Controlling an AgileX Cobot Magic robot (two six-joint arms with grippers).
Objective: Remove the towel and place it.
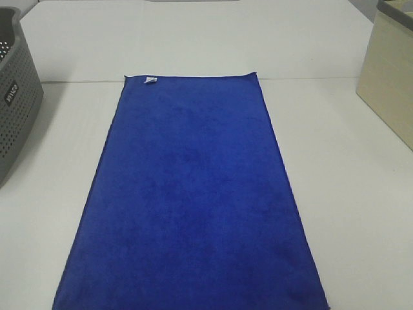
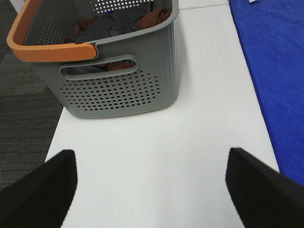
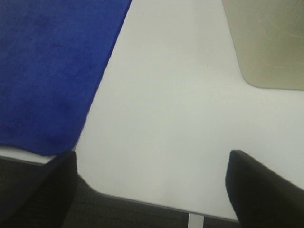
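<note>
- Black fingers (image 2: 42, 190) of the left claw (image 2: 152, 190) framed that wrist's view, one at each side, standing wide apart.
- Nothing sat between them; only bare white table (image 2: 156, 142) showed in the gap, and they gripped nothing.
- Over on the right, the other claw (image 3: 152, 190) looked the same: fingers (image 3: 263, 190) spread wide, empty, with white table and its near edge between them.
- Neither claw showed in the high view, and both were well clear of the tabletop.
- Spread flat down the middle of the table (image 1: 348, 194) lay the towel (image 1: 193, 200), deep blue, its near end running off the bottom of the high view.
- Its small white tag (image 1: 150, 80) sat at the far left corner.
- From the right wrist view, a corner of the towel (image 3: 47, 71) lay just short of the table's near edge, just beside the fingers.
- Left of the towel and apart from it stood a grey basket (image 2: 118, 90) with an orange rim (image 2: 50, 50), holding rumpled dark and rust-coloured clothes (image 2: 118, 23).
- Far right stood a beige box (image 1: 390, 84), well clear of the towel.
</note>
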